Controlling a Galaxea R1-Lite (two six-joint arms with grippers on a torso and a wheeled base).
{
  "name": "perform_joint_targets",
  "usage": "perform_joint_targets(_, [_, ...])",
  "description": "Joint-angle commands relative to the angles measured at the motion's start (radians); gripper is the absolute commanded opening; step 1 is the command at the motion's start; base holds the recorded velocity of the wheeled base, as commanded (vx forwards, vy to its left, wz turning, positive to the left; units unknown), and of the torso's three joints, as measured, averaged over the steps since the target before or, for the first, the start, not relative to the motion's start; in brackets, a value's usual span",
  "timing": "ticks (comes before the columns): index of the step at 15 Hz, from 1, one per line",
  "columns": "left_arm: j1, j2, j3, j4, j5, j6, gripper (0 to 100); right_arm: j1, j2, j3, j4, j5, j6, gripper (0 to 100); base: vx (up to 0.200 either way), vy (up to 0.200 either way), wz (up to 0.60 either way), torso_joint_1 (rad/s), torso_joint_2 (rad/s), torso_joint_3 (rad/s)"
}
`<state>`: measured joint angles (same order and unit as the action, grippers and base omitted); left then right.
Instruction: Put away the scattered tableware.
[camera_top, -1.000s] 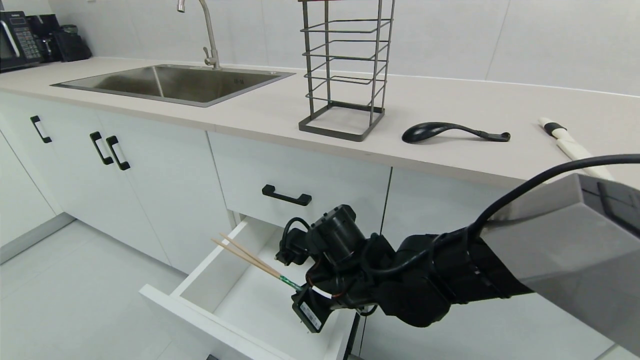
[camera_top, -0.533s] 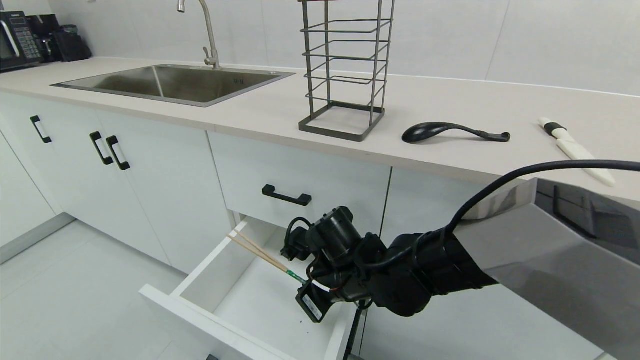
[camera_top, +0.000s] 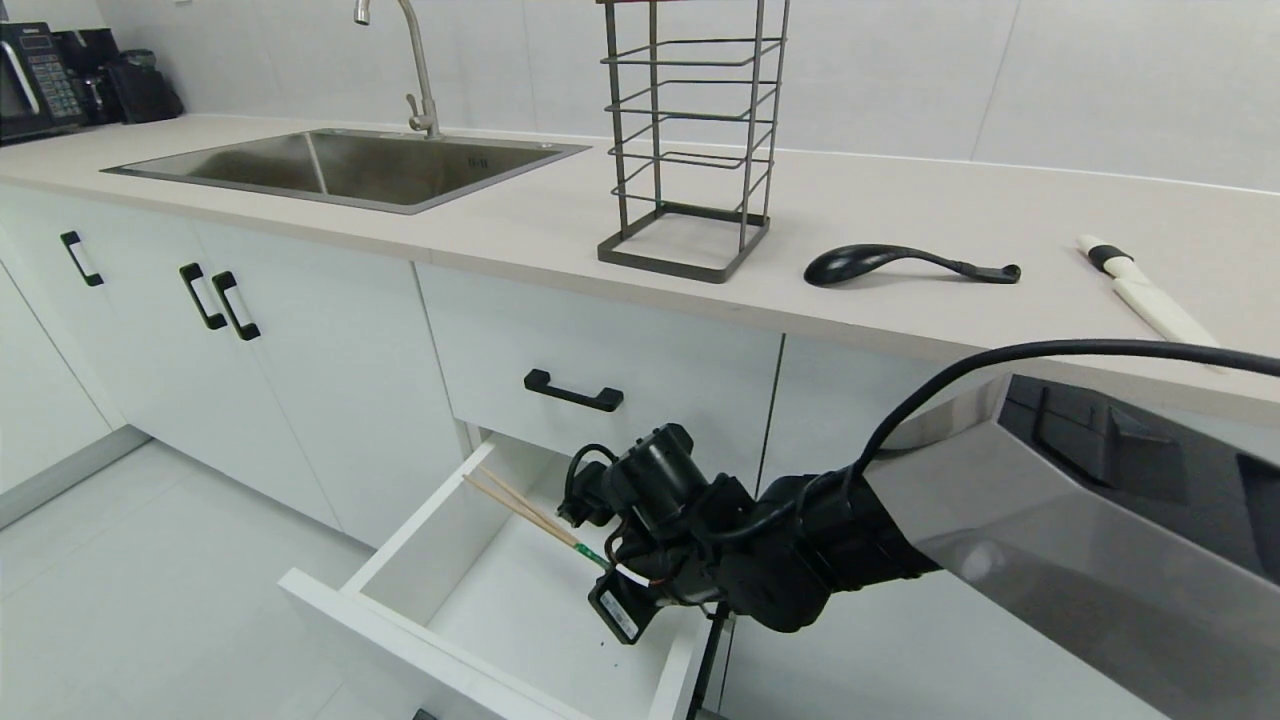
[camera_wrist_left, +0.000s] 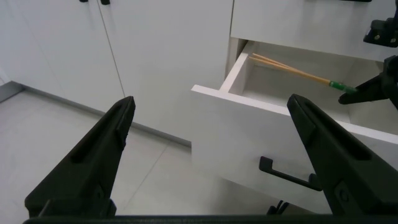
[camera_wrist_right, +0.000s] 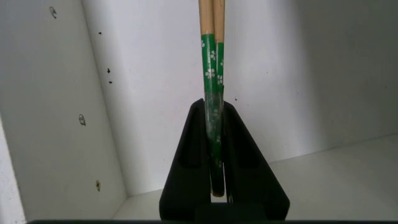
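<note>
- Right gripper (camera_top: 600, 563) (camera_wrist_right: 214, 134): seen in the lower centre of the head view, inside the open drawer (camera_top: 400, 622); its jaws are clamped on the green patterned ends of the chopsticks (camera_top: 525, 510) (camera_wrist_right: 213, 93).
- Chopsticks: held as a pair, side by side, with the bare wooden ends pointing up and to the left towards the drawer's left wall. Whether the tips touch that wall cannot be told.
- Drawer: pulled out below a closed drawer with a black handle (camera_top: 572, 390). Its right part is hidden by the right arm (camera_top: 800, 560).
- Left gripper (camera_wrist_left: 210, 102): its jaws are spread wide apart and hold nothing. It is placed in front of the drawer front (camera_wrist_left: 249, 137), with the chopsticks (camera_wrist_left: 292, 70) visible beyond.
- Countertop (camera_top: 900, 210): a black spoon (camera_top: 880, 262) lies at right of centre, and a white knife (camera_top: 1150, 300) with a black band lies at the right edge, well apart from the spoon.
- Wire rack (camera_top: 672, 268): stands upright at upper centre, just left of the spoon.
- Sink (camera_top: 350, 165) and faucet (camera_top: 418, 70): set in the upper left, with dark appliances (camera_top: 35, 80) in the far corner.
</note>
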<state>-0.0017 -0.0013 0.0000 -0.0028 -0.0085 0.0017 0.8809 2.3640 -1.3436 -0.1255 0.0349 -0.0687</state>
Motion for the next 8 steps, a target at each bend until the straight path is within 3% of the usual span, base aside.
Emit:
perform_joint_targets(1, [0.0, 0.001, 0.0, 0.0, -0.001, 0.0, 100, 0.001, 0.027, -0.014, 0.0, 0.0, 0.0, 0, 0.0, 0.0, 0.0, 0.0, 0.0, 0.0])
perform_joint_targets(8, [0.0, 0.001, 0.0, 0.0, -0.001, 0.0, 100, -0.003, 0.058, -0.019, 0.007, 0.0, 0.0, 0, 0.0, 0.0, 0.0, 0.0, 0.0, 0.0])
